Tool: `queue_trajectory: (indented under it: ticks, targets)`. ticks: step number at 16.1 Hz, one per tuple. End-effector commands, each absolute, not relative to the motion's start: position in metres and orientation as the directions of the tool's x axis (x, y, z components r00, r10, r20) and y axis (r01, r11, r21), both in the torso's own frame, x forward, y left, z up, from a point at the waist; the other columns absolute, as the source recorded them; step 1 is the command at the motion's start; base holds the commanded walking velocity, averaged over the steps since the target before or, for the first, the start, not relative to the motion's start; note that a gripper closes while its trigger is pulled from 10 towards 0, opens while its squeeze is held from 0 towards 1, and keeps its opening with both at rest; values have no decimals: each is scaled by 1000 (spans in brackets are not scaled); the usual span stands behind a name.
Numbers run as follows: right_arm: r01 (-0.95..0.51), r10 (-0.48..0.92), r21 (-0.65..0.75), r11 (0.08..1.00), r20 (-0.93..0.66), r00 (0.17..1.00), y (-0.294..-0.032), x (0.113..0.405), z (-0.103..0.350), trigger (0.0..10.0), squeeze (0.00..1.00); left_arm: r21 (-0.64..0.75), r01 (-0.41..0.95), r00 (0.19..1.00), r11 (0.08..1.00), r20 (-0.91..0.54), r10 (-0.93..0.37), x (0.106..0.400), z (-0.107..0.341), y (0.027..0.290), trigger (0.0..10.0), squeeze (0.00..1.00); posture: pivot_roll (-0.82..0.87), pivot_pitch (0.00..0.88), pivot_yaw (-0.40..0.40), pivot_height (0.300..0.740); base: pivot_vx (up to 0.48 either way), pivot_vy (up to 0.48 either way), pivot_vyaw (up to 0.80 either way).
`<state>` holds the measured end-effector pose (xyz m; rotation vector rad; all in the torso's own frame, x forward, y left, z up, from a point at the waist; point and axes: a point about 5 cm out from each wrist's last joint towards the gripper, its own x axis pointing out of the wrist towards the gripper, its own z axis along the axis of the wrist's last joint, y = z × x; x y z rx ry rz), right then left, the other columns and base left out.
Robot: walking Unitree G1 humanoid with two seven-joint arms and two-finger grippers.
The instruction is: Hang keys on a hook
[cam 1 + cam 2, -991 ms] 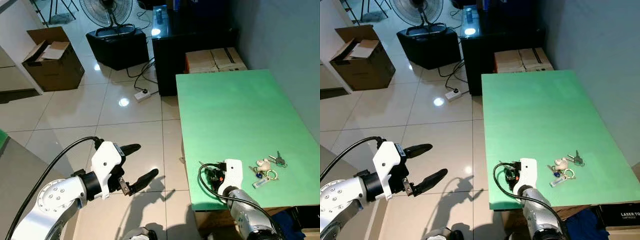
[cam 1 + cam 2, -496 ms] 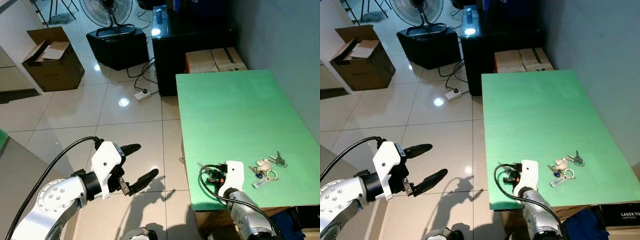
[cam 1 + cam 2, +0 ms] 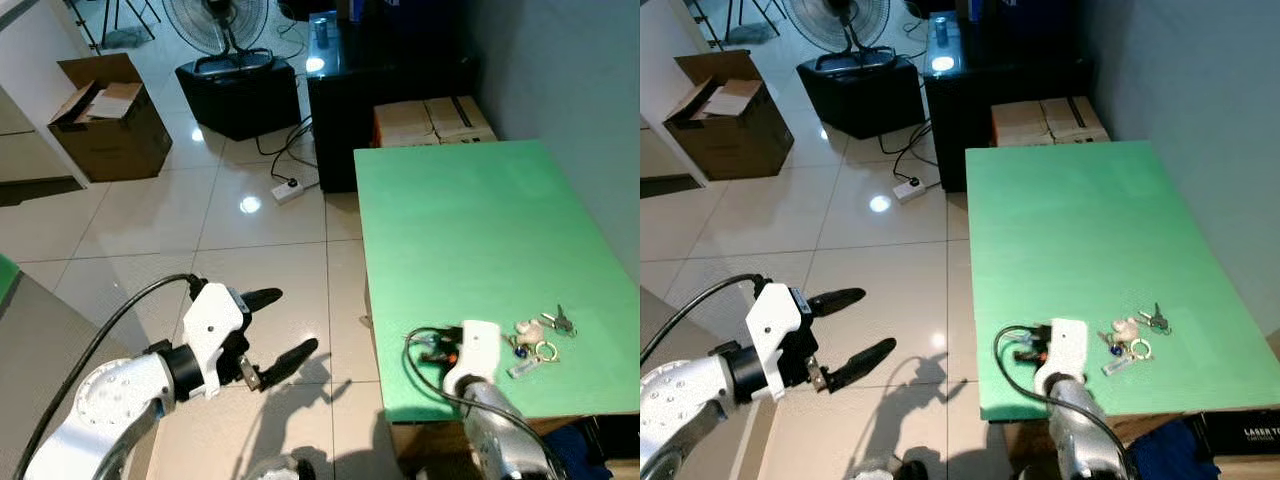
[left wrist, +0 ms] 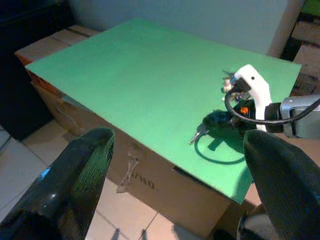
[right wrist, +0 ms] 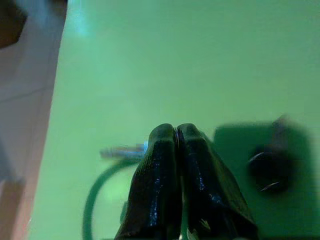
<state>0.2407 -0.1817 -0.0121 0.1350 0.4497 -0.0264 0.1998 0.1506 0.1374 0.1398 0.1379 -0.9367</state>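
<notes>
The right pincer (image 5: 176,131), fingers pressed together, has edged toward the metal keys (image 3: 533,336) on the matte green table (image 3: 470,230).

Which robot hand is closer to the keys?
Right. The right end effector hovers just beside the keys on the green table; the left end effector hangs over the floor.

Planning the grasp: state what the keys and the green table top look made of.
Keys: seemingly metal, grey and glinting, on rings with a pale charm, perhaps plastic. Table top: matte green sheet with no glare, possibly painted board or foam; it rests on cardboard boxes.
</notes>
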Motion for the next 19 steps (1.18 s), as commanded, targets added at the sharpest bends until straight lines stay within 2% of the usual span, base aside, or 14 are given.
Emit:
queue_trajectory:
  ticks: [1, 3, 5, 7, 9, 10, 14, 19]
  targets:
    - [68, -25, 100, 993, -380, 925, -182, 245, -2, 0, 0, 57, 805, 590, 590, -174, -788, 199, 137, 152, 10000, 0, 116, 45, 122, 740, 0, 0, 0]
    - [86, -93, -35, 996, -271, 958, -189, 250, 19, 0, 0, 47, 796, 603, 604, -152, -783, 203, 135, 150, 10000, 0, 77, 27, 111, 740, 0, 0, 0]
    - [65, -96, -160, 985, -198, 975, -189, 255, 34, 0, 0, 49, 784, 619, 619, -136, -774, 209, 133, 148, 10000, 0, 42, 15, 107, 740, 0, 0, 0]
    - [42, -87, -348, 936, -115, 990, -187, 260, 52, 0, 0, 39, 778, 627, 627, -108, -771, 216, 133, 144, 10000, 0, 35, 18, 105, 740, 0, 0, 0]
    - [59, -100, -402, 914, -82, 992, -188, 262, 57, 0, 0, 35, 783, 621, 621, -106, -777, 217, 132, 142, 10000, 0, 3, 11, 118, 740, 0, 0, 0]
    - [103, -130, -491, 865, -20, 991, -190, 263, 67, 0, 0, 32, 791, 611, 612, -99, -785, 219, 131, 139, 10000, 0, -2, 9, 126, 740, 0, 0, 0]
    - [174, -180, -605, 777, 52, 982, -195, 260, 77, 0, 0, 31, 795, 606, 606, -94, -790, 221, 130, 138, 10000, 0, -6, 6, 136, 740, 0, 0, 0]
    - [201, -173, -646, 736, 107, 979, -196, 260, 86, 0, 0, 34, 796, 605, 605, -87, -791, 224, 129, 135, 10000, 0, -22, 0, 133, 740, 0, 0, 0]
